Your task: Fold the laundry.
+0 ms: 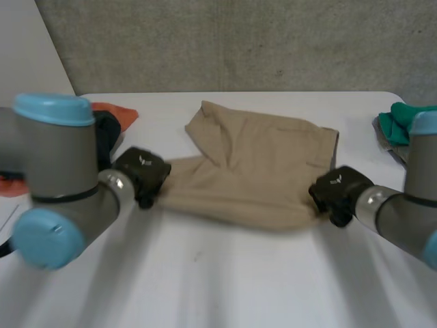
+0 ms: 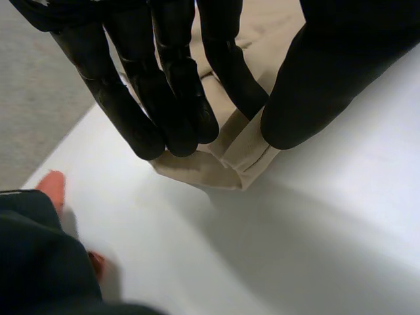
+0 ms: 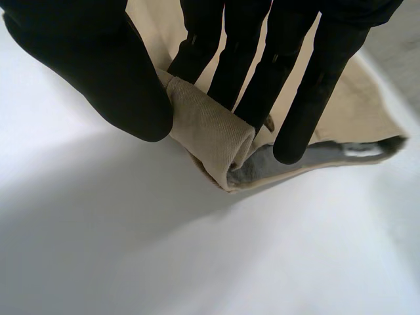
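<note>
The garment point(image 1: 259, 171) lies across the middle of the table point(image 1: 225, 280), the left hand point(image 1: 142, 175) at its near left corner, the right hand point(image 1: 338, 191) at its near right corner, a pile of clothes point(image 1: 113, 116) behind the left arm point(image 1: 54, 157), a bundle of cloth point(image 1: 396, 123) at the far right edge

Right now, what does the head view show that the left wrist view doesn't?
The head view adds the whole tan garment spread out, the right hand at its near right corner, and a green cloth at the far right edge of the white table. The left wrist view adds the grip: the left hand pinches a hemmed corner between fingers and thumb. Both show the tan garment, the left hand, the table and an orange cloth near the left hand.
</note>
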Robot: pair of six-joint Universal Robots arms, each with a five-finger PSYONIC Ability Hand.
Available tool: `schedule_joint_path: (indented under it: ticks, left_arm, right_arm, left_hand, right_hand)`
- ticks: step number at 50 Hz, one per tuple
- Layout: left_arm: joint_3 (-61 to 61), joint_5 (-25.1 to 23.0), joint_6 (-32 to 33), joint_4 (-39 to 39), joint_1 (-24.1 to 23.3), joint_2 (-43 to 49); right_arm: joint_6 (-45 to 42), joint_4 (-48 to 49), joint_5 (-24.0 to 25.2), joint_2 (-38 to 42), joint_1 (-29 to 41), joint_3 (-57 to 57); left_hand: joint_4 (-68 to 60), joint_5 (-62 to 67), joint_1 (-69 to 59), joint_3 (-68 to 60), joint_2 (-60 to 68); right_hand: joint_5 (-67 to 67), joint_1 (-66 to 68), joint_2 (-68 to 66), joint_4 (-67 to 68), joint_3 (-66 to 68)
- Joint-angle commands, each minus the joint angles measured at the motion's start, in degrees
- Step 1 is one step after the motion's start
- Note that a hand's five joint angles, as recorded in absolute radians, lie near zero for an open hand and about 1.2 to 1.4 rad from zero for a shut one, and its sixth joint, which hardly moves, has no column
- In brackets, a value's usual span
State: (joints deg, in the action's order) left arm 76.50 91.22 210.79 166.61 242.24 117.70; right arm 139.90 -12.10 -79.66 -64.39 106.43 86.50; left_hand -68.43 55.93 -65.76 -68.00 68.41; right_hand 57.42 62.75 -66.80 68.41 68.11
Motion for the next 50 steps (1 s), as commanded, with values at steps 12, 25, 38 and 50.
schedule_joint_path:
  ticks: [12,25,38,50]
  left_arm:
    - [12.6,-0.5,8.8,-16.2,-7.0,-10.0]
    - [-5.3,-0.3,6.2,-8.5,-7.6,-4.2]
    - [-38.1,-12.7,5.2,-9.4,-4.1,23.9]
    - [-56.3,-16.3,11.0,-18.9,-3.4,38.3]
  right_arm:
    - [-18.3,-27.0,4.1,-9.7,-4.3,8.0]
    - [-11.8,-13.7,2.5,-8.1,-3.6,11.9]
    - [-10.2,-9.0,2.4,-7.1,-3.3,12.7]
    - [-9.8,-7.9,2.1,-6.2,-3.3,12.8]
  left_hand:
    - [-11.6,14.1,-14.2,-12.0,11.6]
    - [58.4,-55.9,55.8,58.0,-58.4]
    - [26.5,-24.0,23.8,26.0,-26.4]
    - [19.8,-17.3,17.2,19.4,-19.8]
  right_hand:
    - [12.6,17.2,-13.2,11.6,11.9]
    - [12.6,17.2,-13.2,11.6,11.9]
    - [12.6,17.2,-13.2,11.6,11.9]
    - [12.6,17.2,-13.2,11.6,11.9]
